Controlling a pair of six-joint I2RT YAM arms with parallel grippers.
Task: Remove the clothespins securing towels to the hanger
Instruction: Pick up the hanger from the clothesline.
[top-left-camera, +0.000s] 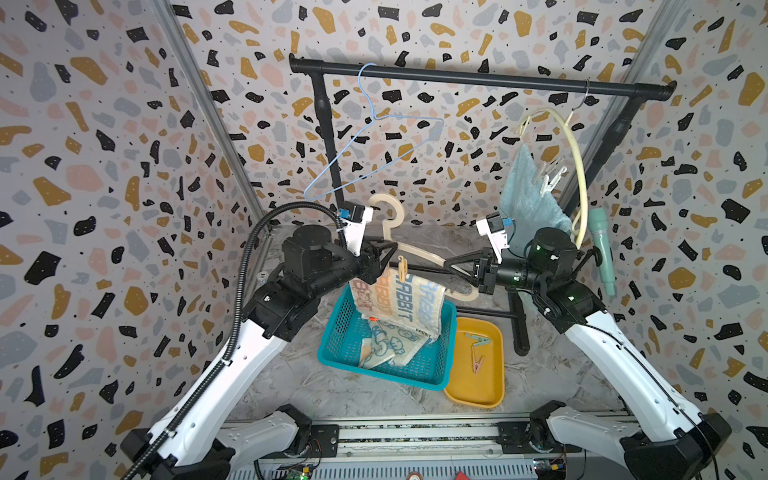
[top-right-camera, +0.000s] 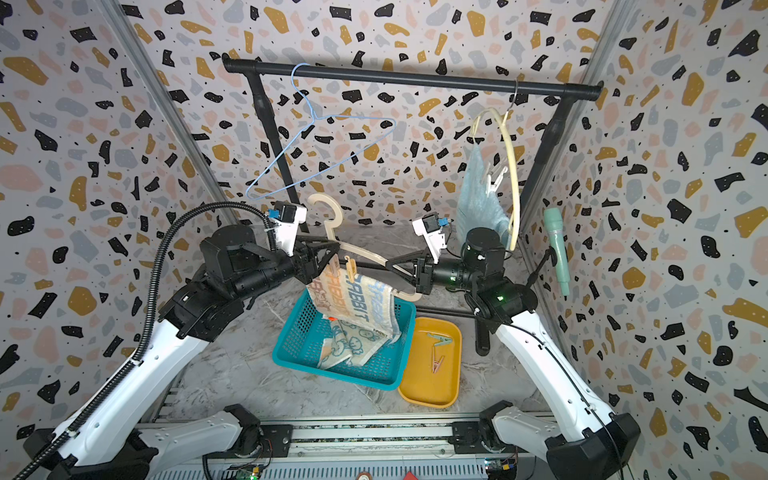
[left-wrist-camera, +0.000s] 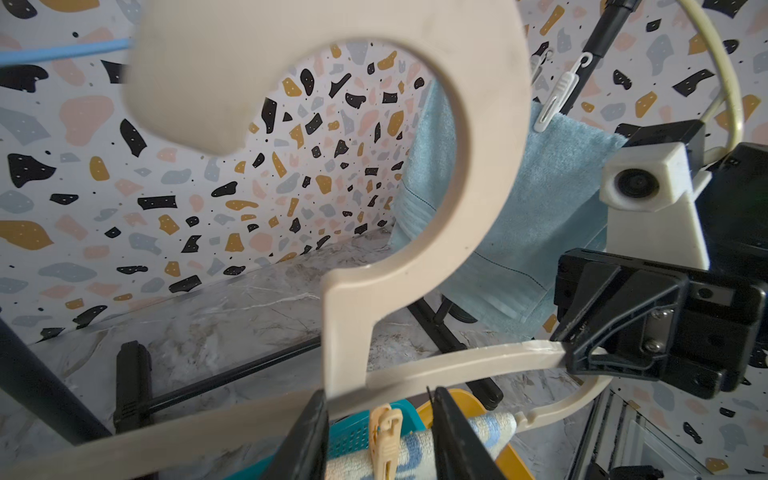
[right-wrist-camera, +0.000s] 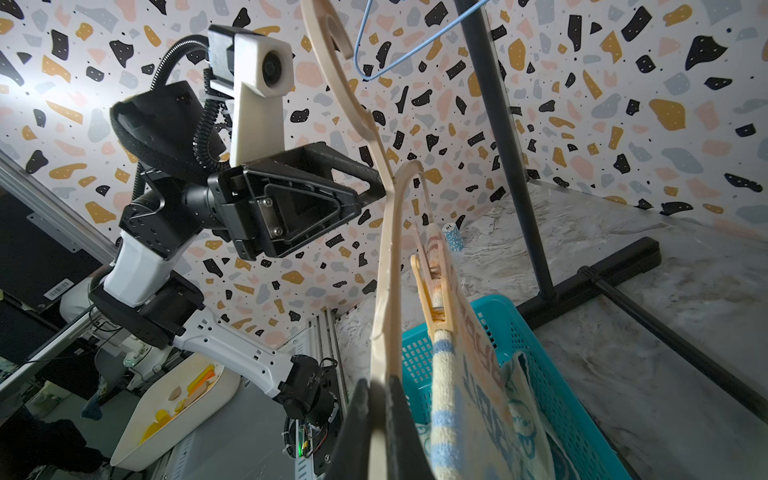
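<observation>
A beige plastic hanger (top-left-camera: 419, 253) is held off the rail between both arms. The orange-and-blue "RABBIT" towel (top-left-camera: 399, 303) hangs over its lower bar, pinned by one pale orange clothespin (top-left-camera: 402, 268). In the left wrist view, my left gripper (left-wrist-camera: 379, 394) is open. Its black fingers straddle that clothespin (left-wrist-camera: 386, 436) with a gap on each side. My right gripper (right-wrist-camera: 378, 386) is shut on the hanger's arm (right-wrist-camera: 386, 270). The cartoon towel (top-left-camera: 390, 345) lies in the teal basket (top-left-camera: 374, 372). The light-blue towel (top-left-camera: 523, 195) hangs pinned by white clothespins (top-left-camera: 550, 178).
A yellow tray (top-left-camera: 494, 374) right of the basket holds a green clothespin (top-left-camera: 478, 340) and a pink one (top-left-camera: 477, 360). A black rail (top-left-camera: 478, 79) carries a bare blue wire hanger (top-left-camera: 374, 141) and a cream hoop hanger (top-left-camera: 582, 166). The rack's feet run across the table behind.
</observation>
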